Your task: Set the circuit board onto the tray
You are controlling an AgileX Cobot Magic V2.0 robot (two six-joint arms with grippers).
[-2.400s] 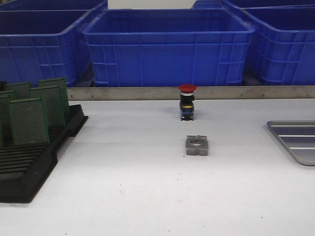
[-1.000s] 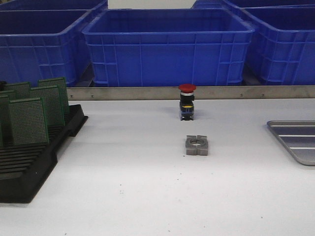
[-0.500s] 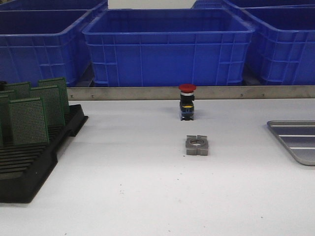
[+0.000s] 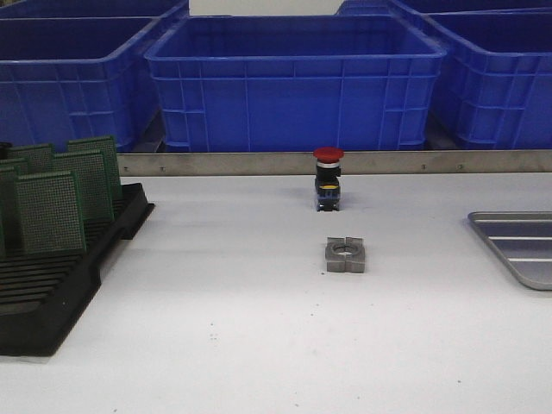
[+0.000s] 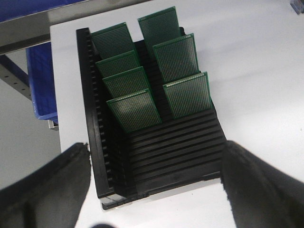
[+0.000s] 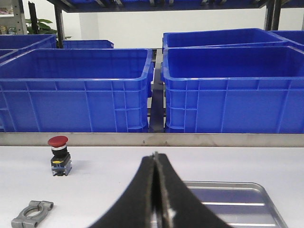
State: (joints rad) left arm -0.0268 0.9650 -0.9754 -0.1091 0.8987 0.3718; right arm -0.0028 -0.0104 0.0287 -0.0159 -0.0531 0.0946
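Several green circuit boards (image 4: pixel 50 211) stand upright in a black slotted rack (image 4: pixel 52 293) at the table's left. They also show in the left wrist view (image 5: pixel 134 110), in the rack (image 5: pixel 171 152). My left gripper (image 5: pixel 154 187) is open above the rack's near end, its fingers (image 5: pixel 45 190) wide apart and empty. The silver-grey tray (image 4: pixel 517 246) lies at the table's right edge and shows in the right wrist view (image 6: pixel 237 202). My right gripper (image 6: pixel 156 156) is shut and empty, above the table beside the tray. Neither gripper shows in the front view.
A red-capped push button (image 4: pixel 328 178) stands mid-table, with a grey metal clamp (image 4: pixel 346 255) in front of it. Blue plastic bins (image 4: pixel 293 82) line the back behind a metal rail (image 4: pixel 345 162). The button (image 6: pixel 59 154) and clamp (image 6: pixel 32 213) also show in the right wrist view.
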